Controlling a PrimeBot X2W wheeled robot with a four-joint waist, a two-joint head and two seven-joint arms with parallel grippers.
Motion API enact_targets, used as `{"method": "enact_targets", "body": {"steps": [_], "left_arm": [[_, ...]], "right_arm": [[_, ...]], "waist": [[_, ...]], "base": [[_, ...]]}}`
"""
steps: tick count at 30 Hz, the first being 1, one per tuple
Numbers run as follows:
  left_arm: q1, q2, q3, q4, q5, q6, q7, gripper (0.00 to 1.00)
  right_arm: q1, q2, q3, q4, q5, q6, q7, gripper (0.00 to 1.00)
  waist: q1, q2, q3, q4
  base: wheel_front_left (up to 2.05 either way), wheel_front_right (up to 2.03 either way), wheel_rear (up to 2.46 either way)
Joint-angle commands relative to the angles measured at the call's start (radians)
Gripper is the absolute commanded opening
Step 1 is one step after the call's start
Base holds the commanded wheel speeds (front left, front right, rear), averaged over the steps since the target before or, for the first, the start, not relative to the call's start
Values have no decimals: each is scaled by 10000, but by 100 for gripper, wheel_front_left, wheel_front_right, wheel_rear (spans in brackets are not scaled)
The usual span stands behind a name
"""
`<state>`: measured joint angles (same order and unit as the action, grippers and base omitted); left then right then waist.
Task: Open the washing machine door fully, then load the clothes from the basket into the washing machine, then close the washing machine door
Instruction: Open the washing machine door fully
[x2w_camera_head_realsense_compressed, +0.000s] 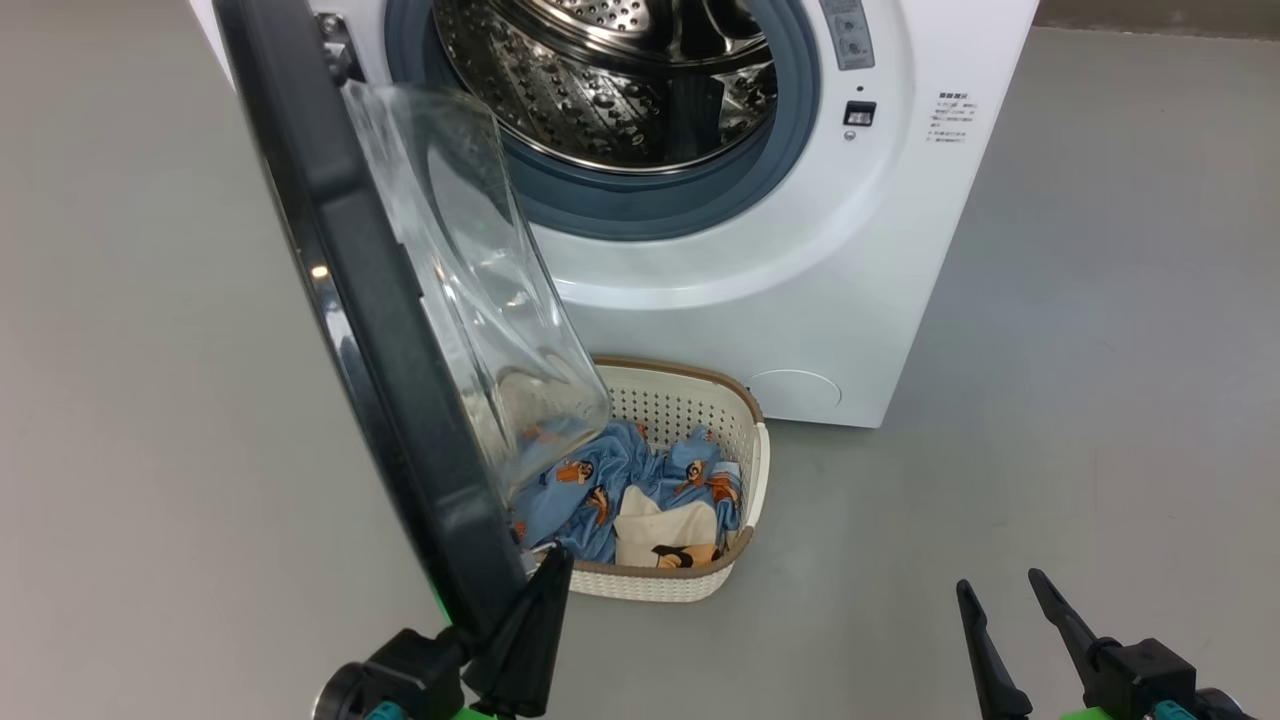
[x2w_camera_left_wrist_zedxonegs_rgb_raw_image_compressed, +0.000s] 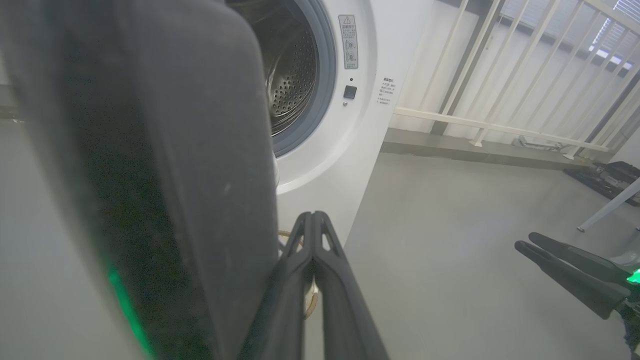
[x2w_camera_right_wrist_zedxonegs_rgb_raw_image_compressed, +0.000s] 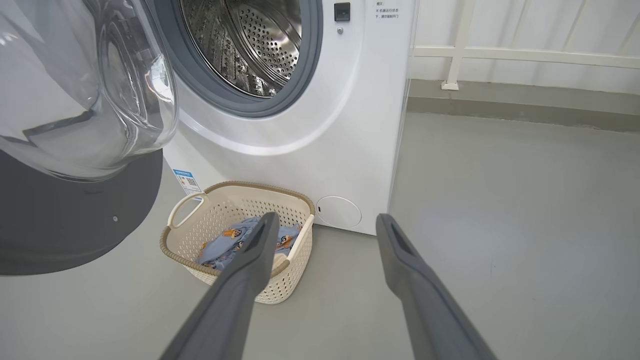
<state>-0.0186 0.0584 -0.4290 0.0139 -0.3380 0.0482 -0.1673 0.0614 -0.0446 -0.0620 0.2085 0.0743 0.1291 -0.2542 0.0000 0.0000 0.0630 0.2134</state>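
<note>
The smooth grey floor (x2w_camera_head_realsense_compressed: 1100, 350) spreads all round the washing machine (x2w_camera_head_realsense_compressed: 850, 300), and a white railing (x2w_camera_right_wrist_zedxonegs_rgb_raw_image_compressed: 525, 52) runs behind it. The washing machine door (x2w_camera_head_realsense_compressed: 370, 300) stands swung out from the machine's front. Its clear glass bowl is turned towards the open steel drum (x2w_camera_head_realsense_compressed: 610, 90). The basket (x2w_camera_head_realsense_compressed: 650, 585) sits on the floor right at the foot of the machine, below the drum mouth. The clothes (x2w_camera_head_realsense_compressed: 600, 480) lie heaped inside it, blue pieces with a cream one on top.

My left gripper (x2w_camera_head_realsense_compressed: 556, 565) is out in front of the machine, just beside the door's lower edge. Its fingers are pressed together with nothing between them. I cannot tell whether they touch the rim. My right gripper (x2w_camera_head_realsense_compressed: 998, 582) hangs in front of the machine, well apart from the basket. Its fingers are spread and hold nothing.
</note>
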Motion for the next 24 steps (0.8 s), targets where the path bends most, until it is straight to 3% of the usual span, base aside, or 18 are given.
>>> {"method": "enact_targets", "body": {"steps": [1,24], "left_arm": [[-178,231,669,-261,36,284,18,0],[134,378,445,-1138,17,543,290,0]], "right_arm": [[-209,-58,283,-200,225,16,-76,100],[-302,-57,217,-263,259,16,-76,100]], "waist": [[0,0,14,29],[0,0,254,943]], "base": [[0,0,0],[0,0,0]]}}
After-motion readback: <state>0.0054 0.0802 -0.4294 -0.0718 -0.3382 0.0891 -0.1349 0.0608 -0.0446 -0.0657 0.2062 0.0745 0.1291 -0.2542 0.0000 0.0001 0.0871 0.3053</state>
